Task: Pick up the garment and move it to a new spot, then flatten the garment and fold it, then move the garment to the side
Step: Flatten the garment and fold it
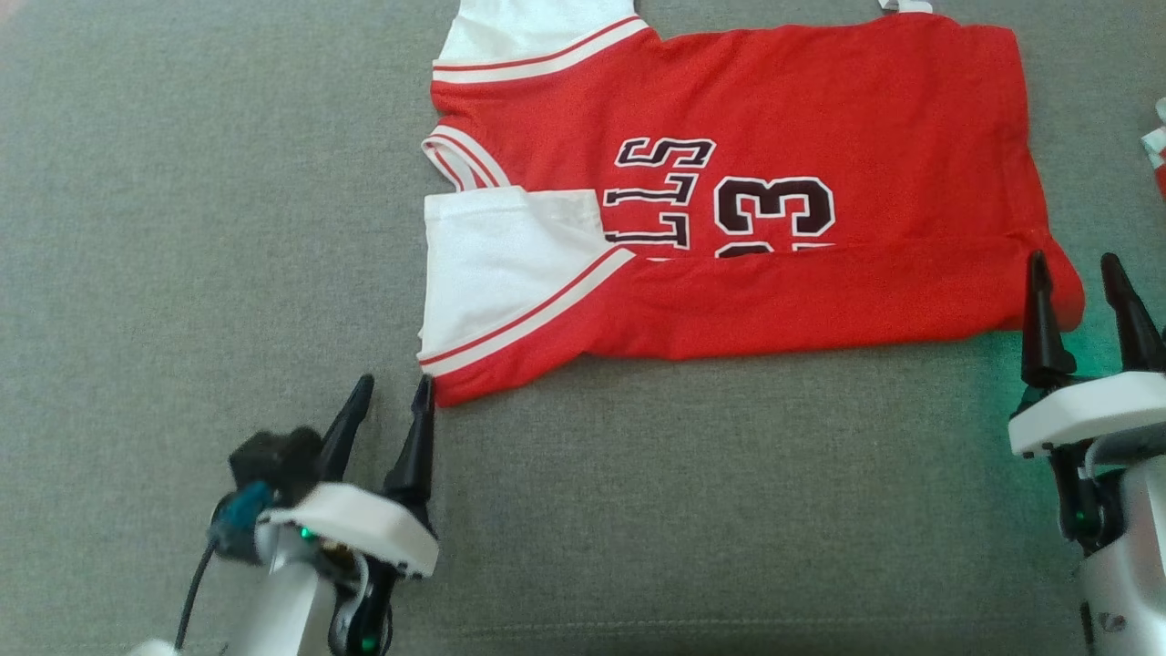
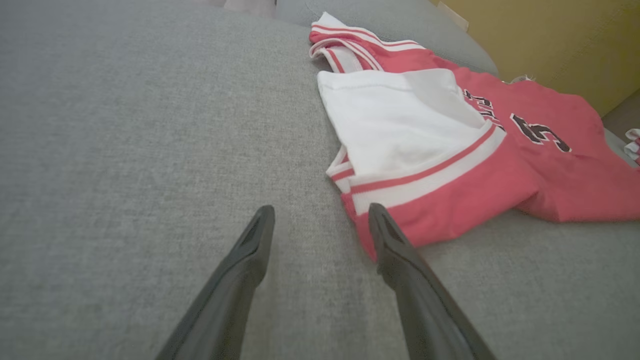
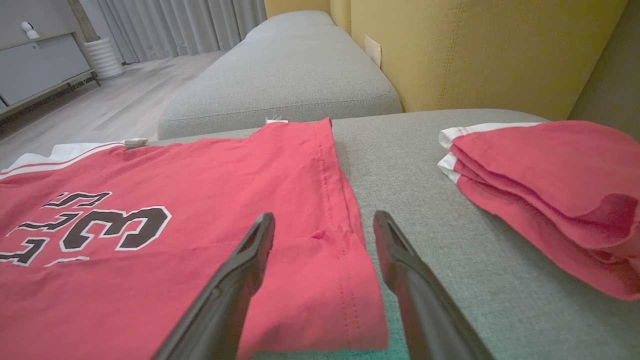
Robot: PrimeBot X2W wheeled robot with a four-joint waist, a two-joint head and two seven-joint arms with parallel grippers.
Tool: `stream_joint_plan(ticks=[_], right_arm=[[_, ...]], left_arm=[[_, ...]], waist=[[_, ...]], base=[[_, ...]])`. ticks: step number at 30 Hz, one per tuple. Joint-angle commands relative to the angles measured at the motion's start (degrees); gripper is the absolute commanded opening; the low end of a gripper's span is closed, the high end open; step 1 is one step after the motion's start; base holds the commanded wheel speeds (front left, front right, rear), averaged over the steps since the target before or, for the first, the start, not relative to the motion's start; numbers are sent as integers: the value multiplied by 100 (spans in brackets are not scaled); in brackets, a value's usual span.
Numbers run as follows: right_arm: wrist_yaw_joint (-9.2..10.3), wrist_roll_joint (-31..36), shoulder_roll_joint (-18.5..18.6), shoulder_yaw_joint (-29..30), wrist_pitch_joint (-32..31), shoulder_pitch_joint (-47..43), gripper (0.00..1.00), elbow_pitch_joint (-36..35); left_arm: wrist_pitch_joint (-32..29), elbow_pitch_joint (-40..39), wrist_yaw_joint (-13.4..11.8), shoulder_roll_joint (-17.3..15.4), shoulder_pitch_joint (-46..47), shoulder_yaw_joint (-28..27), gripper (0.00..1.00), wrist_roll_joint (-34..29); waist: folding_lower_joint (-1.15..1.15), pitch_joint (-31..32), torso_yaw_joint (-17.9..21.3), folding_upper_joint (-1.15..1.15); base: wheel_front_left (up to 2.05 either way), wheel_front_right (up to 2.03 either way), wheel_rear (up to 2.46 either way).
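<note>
A red jersey (image 1: 802, 109) with white sleeves and dark lettering lies flat on the grey cushion. Its near long edge is folded over, partly covering the number. My left gripper (image 1: 393, 392) stands open just off the jersey's near left corner (image 2: 400, 210), its right finger touching the hem. At the near right corner, my right gripper (image 1: 1084, 273) is open over the hem (image 3: 330, 280), one finger above the cloth and the other over the cushion. Neither gripper holds anything.
A folded stack of red and white garments (image 3: 550, 190) lies on the cushion to the right of the jersey (image 1: 1155, 146). A yellow backrest (image 3: 475, 50) rises behind. Bare grey cushion (image 1: 182, 228) stretches to the left and front.
</note>
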State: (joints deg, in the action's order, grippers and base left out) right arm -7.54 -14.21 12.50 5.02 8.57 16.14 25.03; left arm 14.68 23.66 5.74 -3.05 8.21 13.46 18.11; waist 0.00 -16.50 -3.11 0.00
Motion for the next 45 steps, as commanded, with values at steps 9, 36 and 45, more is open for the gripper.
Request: stream_joint_plan(ticks=[9,36,45], right_arm=[[5,10,31,-72,-9,61,100,-253],[5,75,55,225,-968,427,100,859],[5,-147,98,62,-1595,489,0,1410]], left_arm=[[-100,465,-12,10,625,236,100,205],[-935,-612,-208,-381,306,582,0,226],[-1165,-966,-249,-605,220,578,0,237]], waist=[[0,-12,72,0],[0,211,-59,0],[0,360,-156,0]], base=[[0,0,0],[0,0,0],[0,0,0]])
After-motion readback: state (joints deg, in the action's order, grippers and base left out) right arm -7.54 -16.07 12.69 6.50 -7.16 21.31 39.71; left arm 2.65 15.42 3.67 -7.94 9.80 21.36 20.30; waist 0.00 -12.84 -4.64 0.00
